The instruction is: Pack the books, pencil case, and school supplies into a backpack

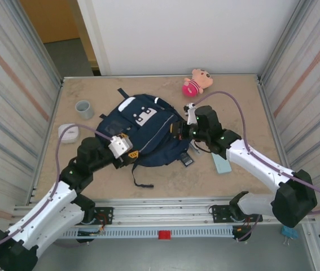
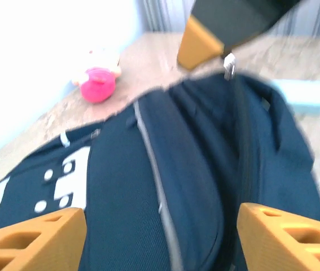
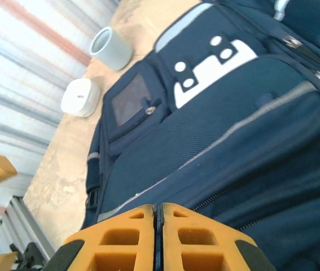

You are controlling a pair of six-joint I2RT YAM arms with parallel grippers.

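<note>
The dark navy backpack lies flat mid-table, white patches up. My left gripper hovers over its near left edge, and its orange fingers stand wide apart above the navy fabric, holding nothing. My right gripper is at the bag's right side, fingers pressed shut just over the zip line. A metal zip pull hangs right below it; whether it is pinched is unclear. The teal pencil case and a dark calculator-like gadget lie right of the bag. The books are hidden.
A pink plush toy sits at the back, beyond the bag. A grey cup and a white round object stand to the left. Corrugated walls close both sides, and a metal rail runs along the near edge.
</note>
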